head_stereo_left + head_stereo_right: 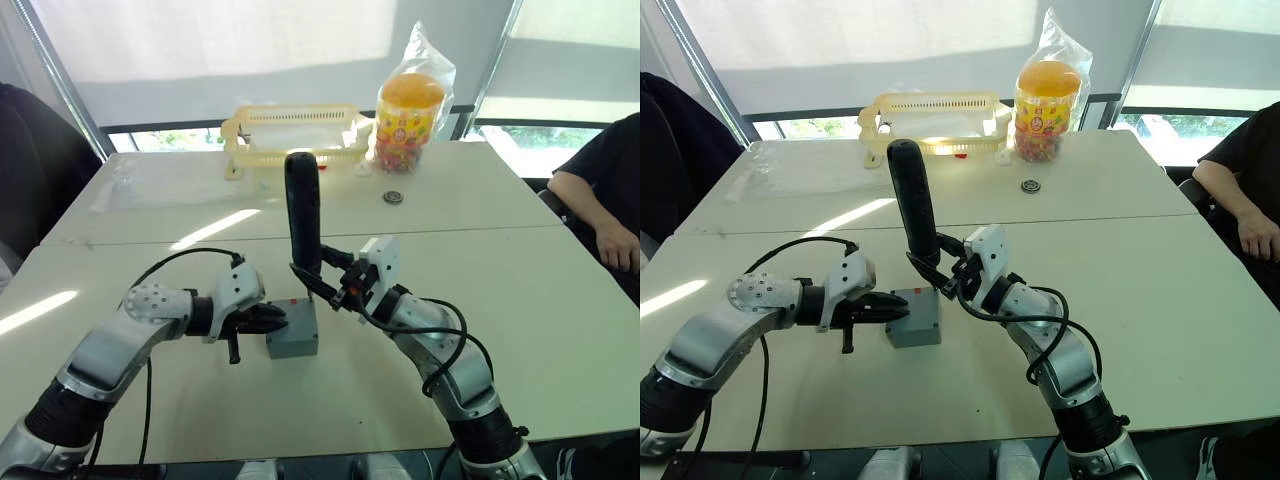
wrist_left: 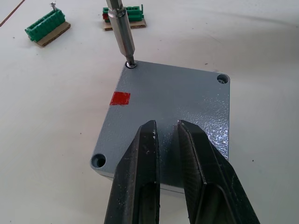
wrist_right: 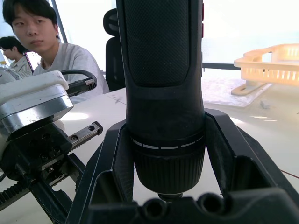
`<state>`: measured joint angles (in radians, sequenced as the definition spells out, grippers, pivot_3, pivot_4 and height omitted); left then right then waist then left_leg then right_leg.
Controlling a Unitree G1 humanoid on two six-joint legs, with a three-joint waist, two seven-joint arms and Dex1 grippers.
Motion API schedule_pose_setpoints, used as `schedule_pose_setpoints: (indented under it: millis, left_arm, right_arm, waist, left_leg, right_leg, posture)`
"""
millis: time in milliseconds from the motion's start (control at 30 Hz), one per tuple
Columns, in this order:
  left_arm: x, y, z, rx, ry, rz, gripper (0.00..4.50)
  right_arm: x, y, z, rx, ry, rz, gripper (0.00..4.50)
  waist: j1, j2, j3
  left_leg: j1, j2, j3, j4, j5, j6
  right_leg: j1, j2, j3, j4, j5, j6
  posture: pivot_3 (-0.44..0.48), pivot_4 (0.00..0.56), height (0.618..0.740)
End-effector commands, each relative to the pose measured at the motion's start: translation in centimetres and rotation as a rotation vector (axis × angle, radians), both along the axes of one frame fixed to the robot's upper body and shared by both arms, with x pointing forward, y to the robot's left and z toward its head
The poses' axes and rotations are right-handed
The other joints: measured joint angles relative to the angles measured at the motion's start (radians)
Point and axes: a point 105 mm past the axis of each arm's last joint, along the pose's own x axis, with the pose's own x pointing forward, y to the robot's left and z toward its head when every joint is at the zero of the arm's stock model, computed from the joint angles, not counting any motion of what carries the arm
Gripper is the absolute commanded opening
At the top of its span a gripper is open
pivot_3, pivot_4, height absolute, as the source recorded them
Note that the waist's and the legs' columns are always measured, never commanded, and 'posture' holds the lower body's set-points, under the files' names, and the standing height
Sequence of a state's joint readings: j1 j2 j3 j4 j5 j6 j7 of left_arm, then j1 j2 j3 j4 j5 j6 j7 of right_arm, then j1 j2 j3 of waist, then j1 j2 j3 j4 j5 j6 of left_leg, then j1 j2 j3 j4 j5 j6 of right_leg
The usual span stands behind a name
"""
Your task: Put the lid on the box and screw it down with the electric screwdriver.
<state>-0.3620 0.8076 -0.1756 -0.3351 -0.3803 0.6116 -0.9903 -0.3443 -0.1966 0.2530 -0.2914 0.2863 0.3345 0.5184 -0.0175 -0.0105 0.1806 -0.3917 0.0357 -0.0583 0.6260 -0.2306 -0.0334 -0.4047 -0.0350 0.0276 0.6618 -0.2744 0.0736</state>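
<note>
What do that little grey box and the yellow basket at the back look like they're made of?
The box has a speckled, matte grey coat; that could be painted metal or plastic, the look leaves it open. The yellow basket looks like moulded plastic: thin slotted walls, pale and slightly see-through against the window light.

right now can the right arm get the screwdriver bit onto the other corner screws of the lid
Probably yes: the lid top is bare, and the left gripper is over the left edge between corners. The electric screwdriver already stands on one corner.

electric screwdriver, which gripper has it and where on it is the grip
The right gripper holds the electric screwdriver upright, fingers clamped around its lower body just above the chuck. The left gripper holds nothing; its nearly closed fingers rest over the lid.
</note>
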Motion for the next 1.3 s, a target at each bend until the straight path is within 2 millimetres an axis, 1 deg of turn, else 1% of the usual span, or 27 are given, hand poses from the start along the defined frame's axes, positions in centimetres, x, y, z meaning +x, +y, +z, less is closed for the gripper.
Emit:
schedule_pose_setpoints:
  millis: [33,200,300,633,733,833,1033,1100,1300]
  left_arm:
    - [-0.2,0.1,-0.6,0.021,0.016,0.01,0.67]
    - [-0.3,0.0,-0.6,0.02,0.017,0.01,0.67]
    - [-0.3,0.0,-0.6,0.018,0.017,0.011,0.67]
    - [-0.2,0.2,-0.4,0.022,0.012,0.016,0.67]
    - [0.3,0.1,-0.1,0.019,0.002,0.024,0.67]
    - [0.4,0.1,0.1,0.017,0.0,0.021,0.67]
    - [-0.7,0.1,-0.4,0.019,0.021,0.012,0.67]
    - [-0.8,0.1,-0.5,0.019,0.023,0.011,0.67]
    - [-0.8,0.1,-0.4,0.023,0.025,0.011,0.67]
  right_arm:
    - [0.0,0.1,-4.1,-0.081,0.155,0.006,1.78]
    - [0.0,0.1,-4.5,-0.084,0.178,0.007,1.78]
    - [0.1,0.1,-5.1,-0.09,0.22,0.004,1.78]
    - [0.3,0.1,-5.5,-0.09,0.259,-0.001,1.78]
    - [0.2,0.2,-5.4,-0.086,0.264,0.017,1.78]
    - [0.0,0.3,-5.3,-0.078,0.272,0.044,1.78]
    - [-0.2,0.1,-5.4,-0.033,0.285,0.059,1.78]
    - [-0.5,0.2,-5.6,-0.045,0.273,0.077,1.78]
    - [-1.7,1.3,-5.4,-0.071,0.229,0.19,1.78]
  waist:
    - [0.0,0.0,-0.002]
    - [0.0,0.0,-0.006]
    - [0.0,0.0,-0.007]
    - [-0.001,-0.001,-0.01]
    - [-0.001,-0.001,-0.01]
    - [-0.001,-0.001,-0.01]
    - [-0.003,-0.001,-0.011]
    - [-0.003,-0.001,-0.011]
    - [-0.004,-0.001,-0.013]
  left_leg:
    - [0.0,0.0,0.0,0.0,0.0,0.0]
    - [0.0,0.0,0.0,-0.001,0.0,0.0]
    - [0.001,0.0,0.0,-0.001,0.0,0.0]
    - [0.002,0.0,0.0,-0.004,0.0,0.0]
    - [0.002,0.0,0.0,-0.004,0.0,0.0]
    - [0.002,0.0,0.0,-0.004,0.0,0.0]
    - [0.003,0.0,0.0,-0.007,0.0,0.0]
    - [0.003,0.0,0.0,-0.007,0.0,0.0]
    - [0.006,0.0,0.0,-0.011,0.0,0.0]
  right_leg:
    - [0.0,0.0,0.0,0.0,0.0,0.0]
    - [0.0,0.0,0.0,0.0,-0.001,0.0]
    - [0.0,0.0,0.0,0.0,-0.001,-0.001]
    - [0.0,0.0,0.0,-0.001,-0.001,-0.002]
    - [0.0,0.0,0.0,-0.001,-0.002,-0.002]
    - [0.0,0.0,0.0,-0.001,-0.002,-0.002]
    - [0.0,0.0,0.0,-0.002,-0.003,-0.002]
    - [0.0,0.0,0.0,-0.002,-0.003,-0.003]
    - [0.001,0.0,0.0,-0.002,-0.005,-0.005]
  posture:
    - [0.0,0.15,0.74]
    - [0.0,0.15,0.74]
    - [0.0,0.15,0.74]
    - [0.0,0.15,0.74]
    - [0.0,0.15,0.74]
    - [0.0,0.15,0.74]
    - [0.0,0.15,0.74]
    - [0.0,0.15,0.74]
    - [0.0,0.15,0.74]
